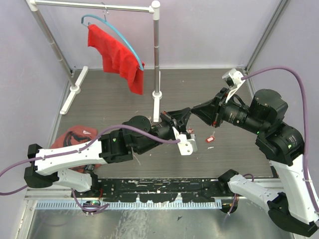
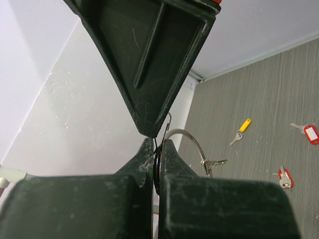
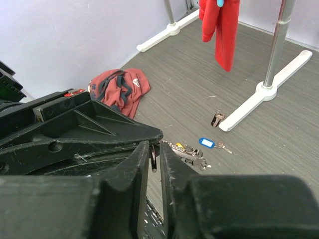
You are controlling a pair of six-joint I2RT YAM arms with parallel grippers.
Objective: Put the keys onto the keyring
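Only an arc of the keyring [image 2: 192, 141] shows in the left wrist view; the rest runs behind the jaws of the left gripper [image 2: 157, 149]. A red-tagged key [image 2: 310, 133] is clipped by the picture's right edge. The thin dark thing [image 3: 153, 163] between the jaws of the right gripper [image 3: 154, 152] cannot be made out.

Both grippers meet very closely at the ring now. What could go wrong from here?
1. The left gripper pinches only the thin wire of the keyring; a push from the right gripper might twist it or pull it loose.
2. The two grippers' fingertips nearly touch, so they could knock each other.
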